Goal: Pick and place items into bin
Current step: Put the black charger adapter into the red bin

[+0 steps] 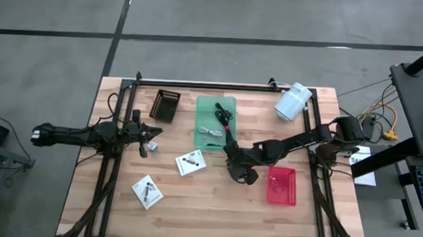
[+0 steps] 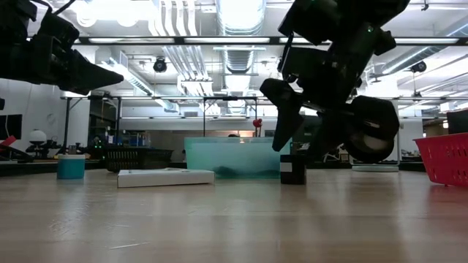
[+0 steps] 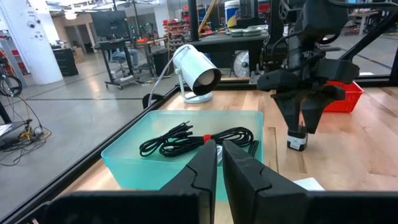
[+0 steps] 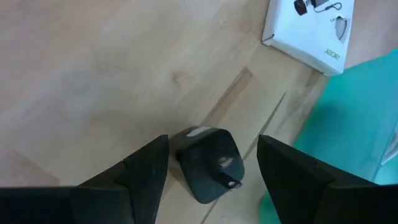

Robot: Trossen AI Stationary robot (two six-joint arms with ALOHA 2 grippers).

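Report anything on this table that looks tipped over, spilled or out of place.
Nothing stands out: the white lamp stands upright on its base near the table's far right corner. The cables sit inside the green bin, and the packets lie flat. Nothing looks spilled or broken.

- The table (image 1: 214, 213) is pale wood in butcher-block strips.
- The bin (image 1: 206, 112) in the middle is translucent green, with black cables (image 1: 223, 116) and a pale grey cable (image 1: 211, 131) in it.
- The two packets (image 1: 191, 162) (image 1: 147, 191) are white with dark print.
- The basket (image 1: 281, 186) on the right is red.
- The small cube (image 4: 210, 163) is black with a white patch.
- The far lamp (image 1: 293, 102) is white.
- The far left box (image 1: 165, 105) is dark brown.
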